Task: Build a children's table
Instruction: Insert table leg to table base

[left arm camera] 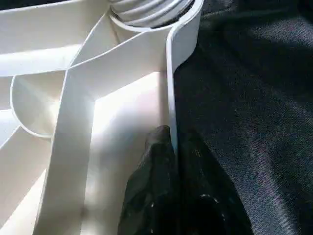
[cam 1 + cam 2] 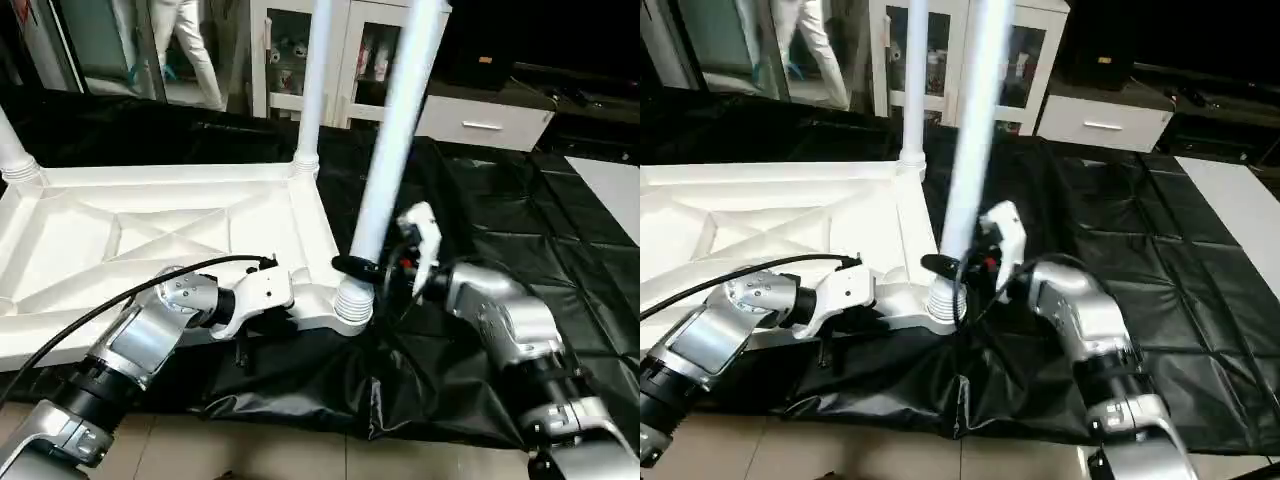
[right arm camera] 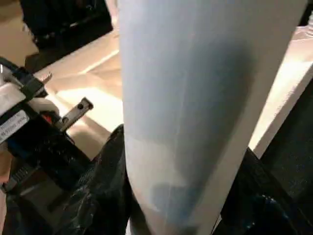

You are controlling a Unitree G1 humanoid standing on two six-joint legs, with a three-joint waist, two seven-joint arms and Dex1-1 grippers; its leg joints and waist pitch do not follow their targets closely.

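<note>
Pinching the top's (image 2: 150, 230) rim with our left hand (image 1: 173, 147), our right hand (image 2: 375, 268) clasps the leg (image 2: 395, 140); we keep it upright while seating.

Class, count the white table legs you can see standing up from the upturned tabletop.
3. One leg at the near corner, between the right gripper fingers; one at the far corner; one at the far left. A fourth may be hidden.

Silver forearms (image 2: 500, 310), white wrist housings, black cable (image 2: 120, 300), black pincers
</note>
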